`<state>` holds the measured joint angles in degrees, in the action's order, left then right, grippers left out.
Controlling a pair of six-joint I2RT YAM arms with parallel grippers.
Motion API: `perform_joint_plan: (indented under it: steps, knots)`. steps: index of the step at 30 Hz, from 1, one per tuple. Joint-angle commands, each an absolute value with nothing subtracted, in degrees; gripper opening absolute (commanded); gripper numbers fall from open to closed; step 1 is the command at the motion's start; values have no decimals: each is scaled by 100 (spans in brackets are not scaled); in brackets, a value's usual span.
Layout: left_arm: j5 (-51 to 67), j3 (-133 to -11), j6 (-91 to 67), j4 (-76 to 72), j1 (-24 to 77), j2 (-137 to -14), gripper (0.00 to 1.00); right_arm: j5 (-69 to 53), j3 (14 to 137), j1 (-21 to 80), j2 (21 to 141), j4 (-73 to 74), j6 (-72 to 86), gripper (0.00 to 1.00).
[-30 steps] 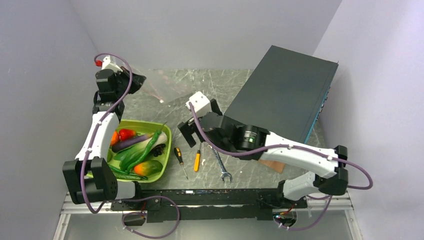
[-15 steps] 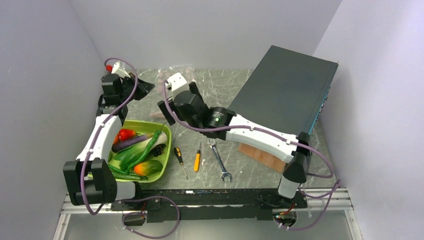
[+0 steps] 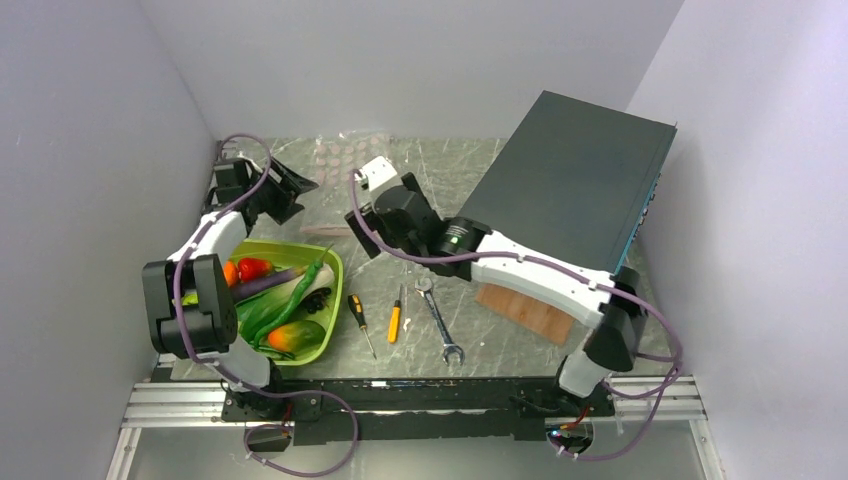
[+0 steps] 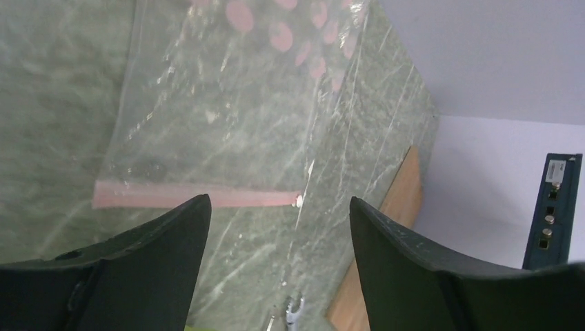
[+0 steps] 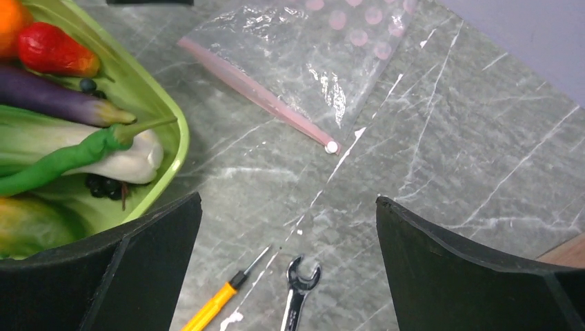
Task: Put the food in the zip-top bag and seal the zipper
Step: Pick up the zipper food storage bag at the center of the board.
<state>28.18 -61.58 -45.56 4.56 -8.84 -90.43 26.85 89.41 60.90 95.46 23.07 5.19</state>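
zip-top bag | lying flat | just beyond spread left claw

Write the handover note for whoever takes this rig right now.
Left gripper: open, empty, hovering at the bag's left edge.
Right gripper: open, empty, above the table at the bag's right side.
Zip-top bag: lying flat on the table beyond the tray, zipper edge facing the tray; whether the mouth is open cannot be told.
Food: all in the green tray.
Done: nothing bagged.
Left: open the bag, load the food, seal the zipper.
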Motion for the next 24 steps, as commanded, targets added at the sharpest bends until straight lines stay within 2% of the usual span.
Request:
perform_joint_plan:
  steps: [1,4,9,15,18,20,24]
  knots:
    - [2969,-6039,-5311,111,-680,-9193,80,2478,8606,6114,8543,2061,777,99]
    - [1770,-6694,-4932,1297,-179,-9068,81,2597,8373,6112,8093,2072,798,99]
    - [-79,-7200,-5421,1808,1058,-8829,86,2568,7932,6117,7388,1843,685,99]
    - [-2038,-6817,-7051,1433,2611,-8685,87,2594,7707,6117,6680,1912,646,99]
    - [-3035,-6754,-8483,1673,3285,-8863,82,2508,7569,6115,6211,1912,727,99]
    - [-3369,-6849,-9422,2054,3595,-9135,80,2443,7492,6117,5939,1916,811,100]
    - [-3732,-7125,-10348,2323,3895,-9742,78,2285,7361,6117,5475,1919,893,99]
